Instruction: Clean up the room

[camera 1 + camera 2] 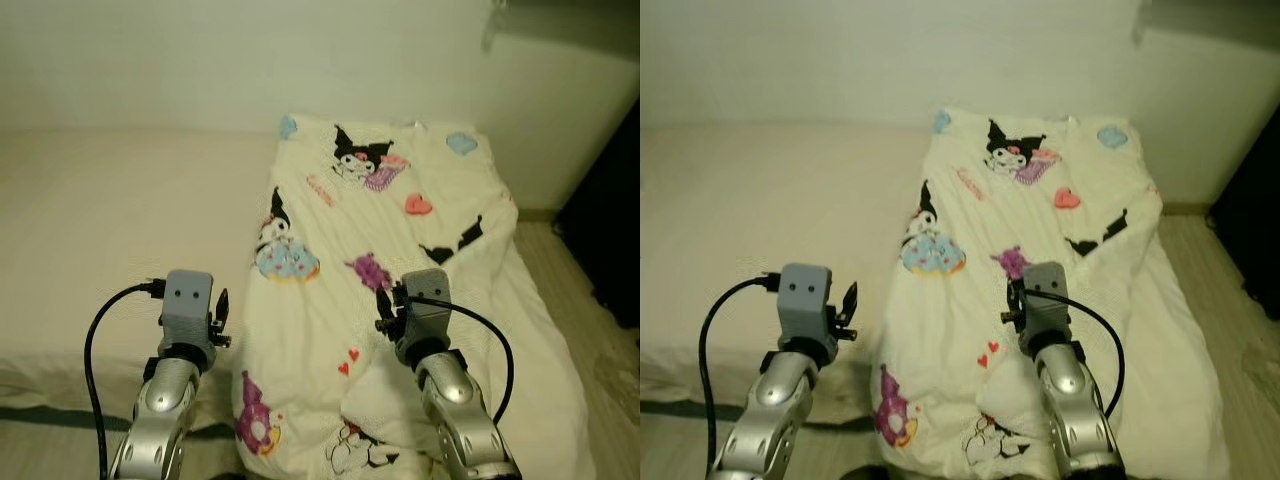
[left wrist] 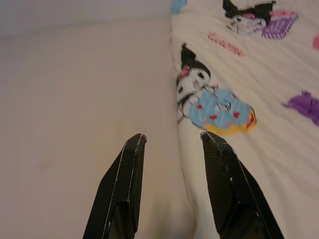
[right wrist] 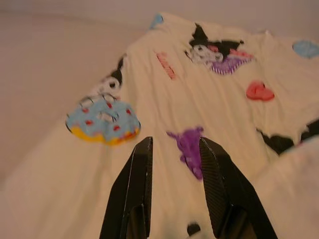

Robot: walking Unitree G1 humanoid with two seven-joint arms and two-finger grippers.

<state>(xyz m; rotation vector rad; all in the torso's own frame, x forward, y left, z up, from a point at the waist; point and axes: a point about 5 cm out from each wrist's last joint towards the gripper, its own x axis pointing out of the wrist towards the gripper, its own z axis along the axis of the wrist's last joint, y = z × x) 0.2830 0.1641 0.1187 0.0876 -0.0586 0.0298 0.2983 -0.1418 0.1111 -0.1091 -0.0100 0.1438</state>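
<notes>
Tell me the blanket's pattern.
Cream blanket printed with black-eared cartoon characters, donuts and hearts; clearest in the left eye view.

We look down on a cream quilt (image 1: pixel 400 290) printed with cartoon figures, hearts and doughnuts, lying over the right part of a bed (image 1: pixel 110 230) against a pale wall (image 1: pixel 250 60). Our left arm (image 1: pixel 165 400) is raised over the bare mattress beside the quilt's edge, and our right arm (image 1: pixel 450 390) is over the quilt itself. Wooden floor (image 1: pixel 590 320) shows at right.
</notes>
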